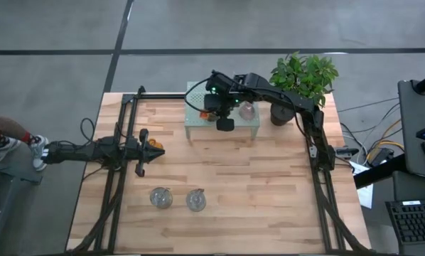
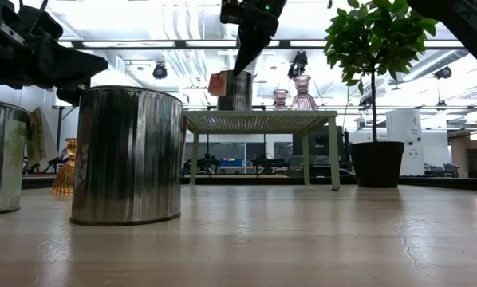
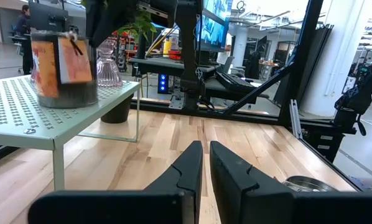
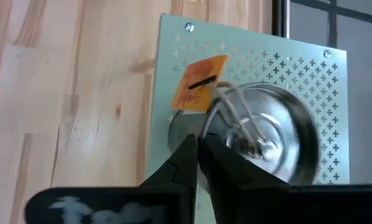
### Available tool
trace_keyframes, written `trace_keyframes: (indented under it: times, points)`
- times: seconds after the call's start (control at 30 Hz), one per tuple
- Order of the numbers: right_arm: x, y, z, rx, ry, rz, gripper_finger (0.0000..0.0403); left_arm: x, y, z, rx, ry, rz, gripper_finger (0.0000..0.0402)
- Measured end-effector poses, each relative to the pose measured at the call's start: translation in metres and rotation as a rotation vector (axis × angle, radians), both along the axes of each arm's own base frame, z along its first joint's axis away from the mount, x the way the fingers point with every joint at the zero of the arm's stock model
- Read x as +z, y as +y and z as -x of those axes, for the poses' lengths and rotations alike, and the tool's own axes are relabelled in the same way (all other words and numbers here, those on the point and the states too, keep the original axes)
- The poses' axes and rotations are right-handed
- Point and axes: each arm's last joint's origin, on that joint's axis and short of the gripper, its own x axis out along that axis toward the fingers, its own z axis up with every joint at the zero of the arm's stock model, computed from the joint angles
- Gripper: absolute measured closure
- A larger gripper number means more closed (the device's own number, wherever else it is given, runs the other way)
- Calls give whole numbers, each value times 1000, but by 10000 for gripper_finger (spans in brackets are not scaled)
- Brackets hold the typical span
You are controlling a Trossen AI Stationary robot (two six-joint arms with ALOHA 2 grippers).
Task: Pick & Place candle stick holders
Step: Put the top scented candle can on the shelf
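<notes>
While your right end effector (image 1: 225, 122) hung over the green shelf (image 1: 195, 121) at the far side of the worktop (image 1: 269, 185) in the high view, the tagged jar beneath it was hidden by the arm; a pink holder (image 1: 247, 110) sat on the shelf just beside it. Your left end effector (image 1: 141, 153) waited at the left side, near the amber holder (image 1: 154, 144), and two jars (image 1: 160, 197) (image 1: 195, 200) stood at the near edge.

From the low view, you had the tagged jar (image 2: 237, 90) upright on the shelf (image 2: 258, 121), the right fingers reaching down to its top, with two pink holders (image 2: 304, 92) (image 2: 280, 99) further along.

Through the left wrist view, your left fingers (image 3: 186, 171) stood nearly closed, a thin gap between them, holding nothing.

In the right wrist view, your right fingers (image 4: 187, 160) were almost together, over the jar's (image 4: 267, 134) rim by the string and orange tag (image 4: 199, 83). I could not tell whether they pinched the rim, the string, or nothing.

My judgement: if you had only the string, lifting could swing or tip the jar into the pink holders; if you withdrew with the string snagged, you could drag it off the shelf.
</notes>
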Motion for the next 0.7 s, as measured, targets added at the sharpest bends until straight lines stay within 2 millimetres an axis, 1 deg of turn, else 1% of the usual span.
trace_keyframes:
  times: [0.2, 0.37, 0.57, 0.7]
  points:
    - [0, 0, 0, -3, -2, -1, 348, 0, 0, 0, 0, 0, 0, 367]
    - [0, 0, -1, -3, -5, 0, 330, 0, 0, 0, 0, 0, 0, 367]
    - [0, 0, -1, -3, -9, 1, 318, 0, 0, 0, 0, 0, 0, 367]
    - [0, 0, -1, -3, -8, 1, 317, 0, 0, 0, 0, 0, 0, 367]
